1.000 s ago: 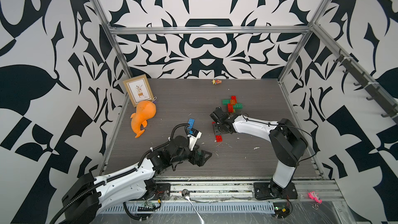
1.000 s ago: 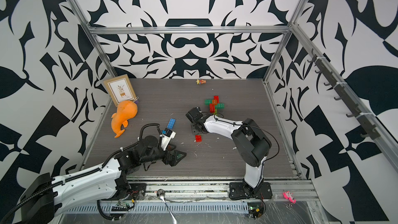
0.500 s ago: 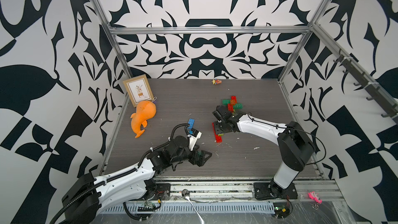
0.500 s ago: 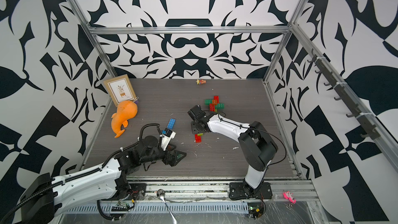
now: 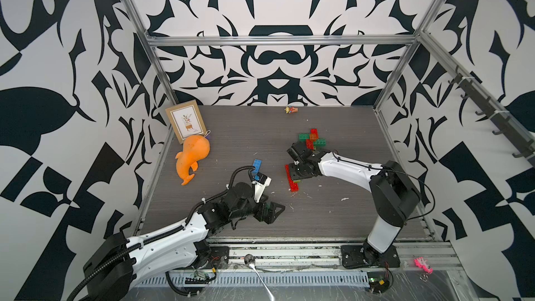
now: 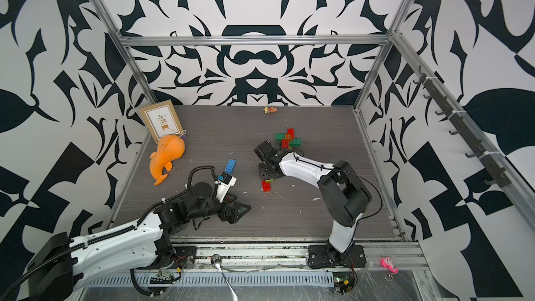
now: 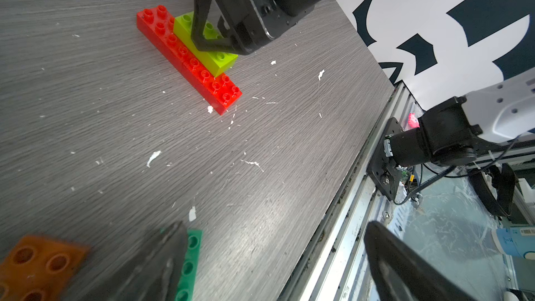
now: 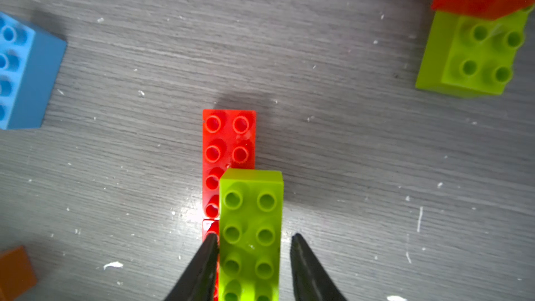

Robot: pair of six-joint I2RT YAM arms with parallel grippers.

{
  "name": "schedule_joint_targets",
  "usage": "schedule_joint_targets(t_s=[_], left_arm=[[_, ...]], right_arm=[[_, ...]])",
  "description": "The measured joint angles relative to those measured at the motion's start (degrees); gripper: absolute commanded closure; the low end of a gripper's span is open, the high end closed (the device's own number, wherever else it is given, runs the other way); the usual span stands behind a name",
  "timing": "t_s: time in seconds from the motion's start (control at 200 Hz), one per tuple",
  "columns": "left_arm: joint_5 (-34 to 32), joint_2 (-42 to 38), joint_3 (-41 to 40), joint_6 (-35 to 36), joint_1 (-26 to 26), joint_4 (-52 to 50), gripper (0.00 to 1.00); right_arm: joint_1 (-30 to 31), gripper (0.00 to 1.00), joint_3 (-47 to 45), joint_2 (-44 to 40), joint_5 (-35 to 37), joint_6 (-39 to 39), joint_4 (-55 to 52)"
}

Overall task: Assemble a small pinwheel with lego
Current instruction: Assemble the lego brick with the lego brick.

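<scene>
Two red lego bricks (image 5: 290,180) (image 7: 189,59) lie end to end on the floor. A lime brick (image 8: 250,227) (image 7: 208,53) sits lengthwise over one stud row of them and overhangs the side. My right gripper (image 8: 253,259) (image 5: 298,173) straddles the lime brick: one finger touches it, the other stands off with a gap. A blue brick (image 5: 257,166) (image 8: 23,73) lies apart. My left gripper (image 7: 275,267) (image 5: 270,211) is wide open near the front edge, with a dark green brick (image 7: 189,262) and an orange brick (image 7: 37,264) beside one finger.
A joined cluster of dark green, red, orange and lime bricks (image 5: 312,139) (image 6: 288,139) lies behind the right gripper. An orange whale toy (image 5: 192,154) and a picture frame (image 5: 186,123) sit at the left wall. A small figure (image 5: 291,110) lies at the back. White scraps litter the floor.
My right gripper has hardly moved and still stands over the red row with the lime brick between its fingers. The left arm has not moved.
</scene>
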Motion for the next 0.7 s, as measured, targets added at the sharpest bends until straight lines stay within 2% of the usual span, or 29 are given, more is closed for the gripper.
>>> schedule_joint_targets(t_s=[0.2, 0.435, 0.605, 0.7], left_arm=[[0.1, 0.1, 0.0, 0.0, 0.0, 0.0, 0.00], [0.2, 0.8, 0.0, 0.0, 0.0, 0.1, 0.00], [-1.6, 1.8, 0.0, -0.9, 0.0, 1.4, 0.00], [-3.3, 3.1, -0.2, -2.4, 0.0, 3.7, 0.00]], right_arm=[[0.0, 0.60, 0.0, 1.2, -0.4, 0.0, 0.0], [0.0, 0.67, 0.0, 1.4, -0.5, -0.1, 0.0], [0.0, 0.77, 0.0, 1.4, -0.5, -0.1, 0.0], [0.0, 0.89, 0.0, 1.4, -0.5, -0.1, 0.0]])
